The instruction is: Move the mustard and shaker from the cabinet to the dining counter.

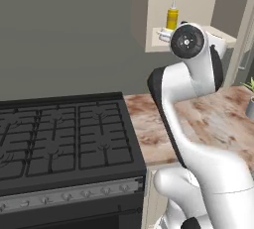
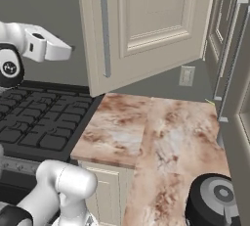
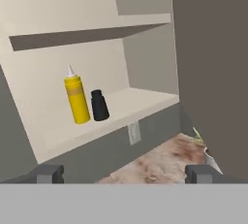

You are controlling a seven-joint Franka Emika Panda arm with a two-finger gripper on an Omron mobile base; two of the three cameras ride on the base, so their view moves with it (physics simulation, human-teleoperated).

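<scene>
On cabinet (image 3: 145, 99) shelf: mustard (image 3: 77, 99) upright, nozzle up.

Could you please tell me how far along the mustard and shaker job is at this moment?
Done: the cabinet stands open. In hand: nothing; the gripper faces the shelf with jaws wide and empty. Left: both the mustard and the shaker sit side by side on the shelf, neither moved to the dining counter.

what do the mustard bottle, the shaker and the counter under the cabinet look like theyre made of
Mustard: looks like matte yellow plastic, with a white pointed nozzle and no glare.
Shaker: plain black, dull finish; plastic or coated metal, the look leaves it open.
Counter: polished stone, probably marble, judging by its brown-and-white veining.
</scene>
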